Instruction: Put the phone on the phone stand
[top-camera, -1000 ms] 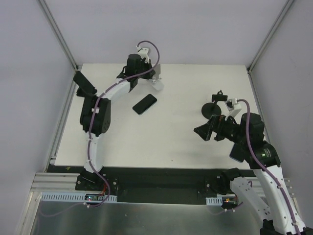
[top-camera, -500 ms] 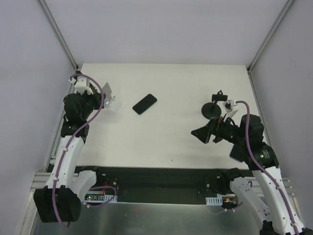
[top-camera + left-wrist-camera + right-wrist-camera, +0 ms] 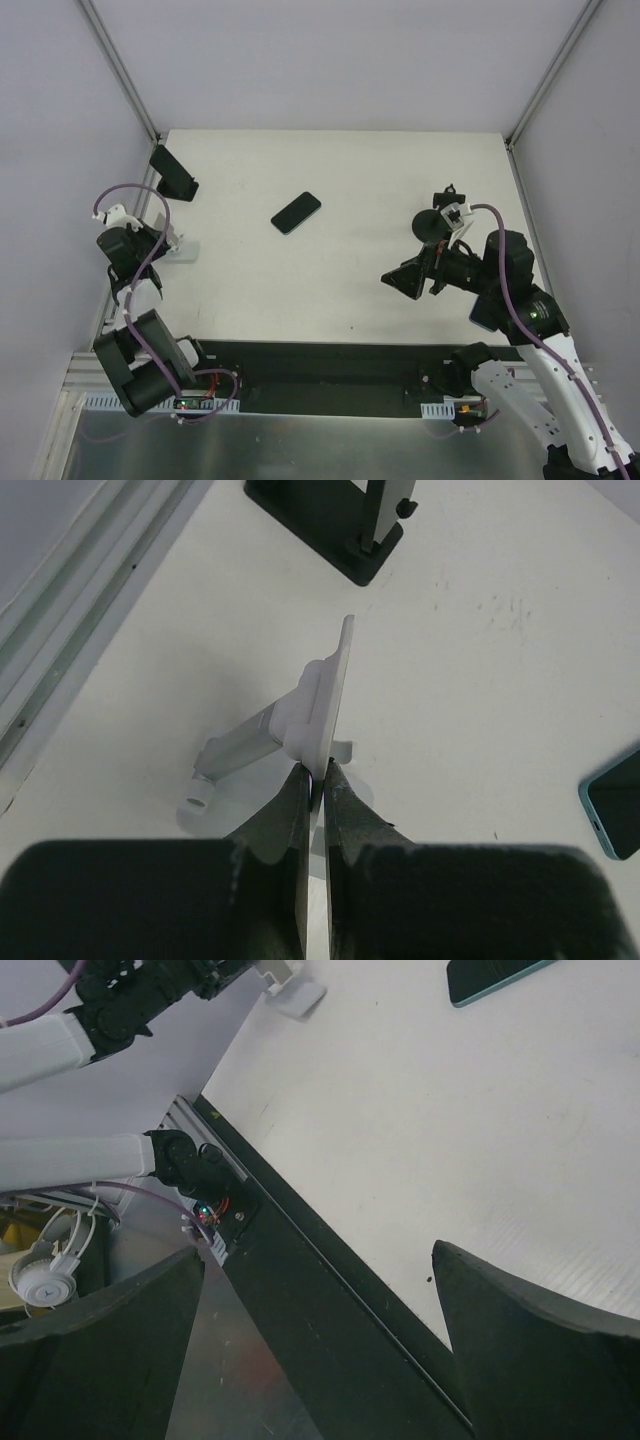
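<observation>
The phone (image 3: 296,212), black with a teal edge, lies flat on the white table behind centre; its corner shows in the left wrist view (image 3: 615,805) and it shows in the right wrist view (image 3: 490,975). My left gripper (image 3: 163,246) is at the table's left edge, shut on a white phone stand (image 3: 182,250). In the left wrist view the gripper (image 3: 321,780) pinches the stand's thin upright plate (image 3: 322,700), with its foot above the table. My right gripper (image 3: 405,278) is open and empty, right of centre, above the table (image 3: 318,1260).
A black stand (image 3: 172,172) sits at the back left, just beyond the white one (image 3: 330,520). Another black round-based stand (image 3: 437,222) is behind the right gripper. The table's black front rail (image 3: 330,1290) and the left aluminium rail (image 3: 70,630) are close by.
The left arm has swung from the back of the table to the left edge, carrying the white stand with it. The right gripper has drifted slightly left.
</observation>
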{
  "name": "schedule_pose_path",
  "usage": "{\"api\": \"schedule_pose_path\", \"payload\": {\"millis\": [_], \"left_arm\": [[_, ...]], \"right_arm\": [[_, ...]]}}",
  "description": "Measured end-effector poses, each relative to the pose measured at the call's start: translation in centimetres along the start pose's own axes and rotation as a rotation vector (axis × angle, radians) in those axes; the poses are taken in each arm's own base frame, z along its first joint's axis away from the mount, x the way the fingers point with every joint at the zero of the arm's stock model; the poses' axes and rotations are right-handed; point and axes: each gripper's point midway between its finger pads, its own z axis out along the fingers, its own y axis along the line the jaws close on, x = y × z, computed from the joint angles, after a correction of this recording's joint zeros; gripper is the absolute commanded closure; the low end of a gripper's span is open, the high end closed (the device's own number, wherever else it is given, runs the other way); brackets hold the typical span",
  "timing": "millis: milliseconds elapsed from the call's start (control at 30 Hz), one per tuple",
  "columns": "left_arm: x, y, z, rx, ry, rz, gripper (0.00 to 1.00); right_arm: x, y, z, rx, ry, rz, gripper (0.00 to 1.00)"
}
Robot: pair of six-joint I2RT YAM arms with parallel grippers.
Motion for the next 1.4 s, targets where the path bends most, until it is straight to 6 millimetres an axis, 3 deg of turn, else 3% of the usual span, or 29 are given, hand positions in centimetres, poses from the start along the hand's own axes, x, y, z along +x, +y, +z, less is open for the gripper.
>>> {"api": "schedule_pose_path", "payload": {"millis": [133,367,500,767,1100,1400], "left_arm": [[-0.1,-0.6,2.3,0.085,0.035,0.005,1.0],[-5.7,-1.0,4.4,0.199,-0.057,0.092,1.0],[-7.0,-0.8,5.4,0.249,-0.087,0.112,1.0],[-4.3,-0.1,7.3,0.319,-0.022,0.05,1.0],[-5.0,-0.1,7.7,0.334,-0.068,0.082,1.0],[-4.0,1.5,8.1,0.246,-0.048,0.048,1.0]], "right_arm": [[-0.5,1.2,-0.4,-0.035,-0.006,-0.028,0.0],[-0.4,1.4,-0.6,-0.04,0.001,-0.057,0.0],[-0.8,1.5,-1.0,-0.027,0.002,-0.084,0.0],[-1.3,1.3,-0.8,-0.01,0.0,-0.093,0.0],[-1.5,1.0,-0.7,-0.001,-0.02,-0.09,0.0],[-1.4,0.8,-0.4,-0.002,-0.037,-0.069,0.0]]}}
